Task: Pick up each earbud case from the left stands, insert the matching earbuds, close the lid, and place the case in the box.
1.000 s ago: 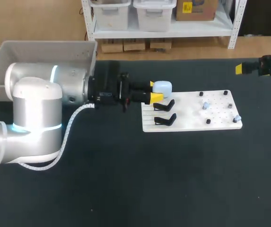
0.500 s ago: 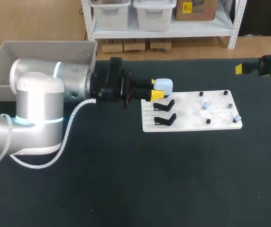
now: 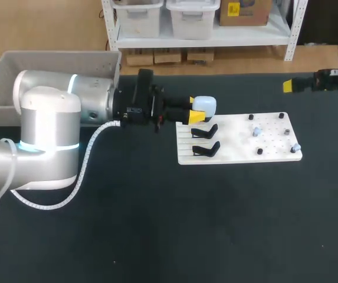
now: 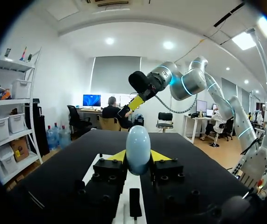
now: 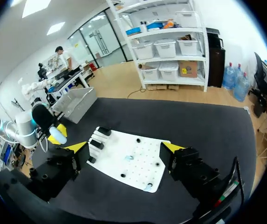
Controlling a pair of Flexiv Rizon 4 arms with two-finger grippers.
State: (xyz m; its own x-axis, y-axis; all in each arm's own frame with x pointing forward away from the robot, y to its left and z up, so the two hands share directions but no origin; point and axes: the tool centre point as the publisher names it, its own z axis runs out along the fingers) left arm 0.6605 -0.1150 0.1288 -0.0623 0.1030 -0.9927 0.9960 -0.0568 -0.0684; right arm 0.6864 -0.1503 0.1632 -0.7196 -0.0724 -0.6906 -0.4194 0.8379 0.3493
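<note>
A white board (image 3: 233, 144) is laid on the black desk (image 3: 157, 224), right of the middle and toward the far edge. 3 black stands (image 3: 204, 149) are seen on its left part, one behind the other. 2 small pale blue earbuds (image 3: 256, 131) are seen among black pegs (image 3: 250, 117) on its right part. Near the farthest stand (image 3: 204, 131), at the board's far left corner, the earbud case (image 3: 204, 105) is held. It is pale blue, smooth and egg-shaped, and is shown upright in the left wrist view. It is pinched from 2 sides by the yellow tips of the left end effector (image 3: 195, 112), which are parted only by the case's width. A grey box (image 3: 56, 56) is set at the desk's far left corner. By the far right edge, the right end effector (image 5: 125, 148) is seen with its fingers spread wide.
</note>
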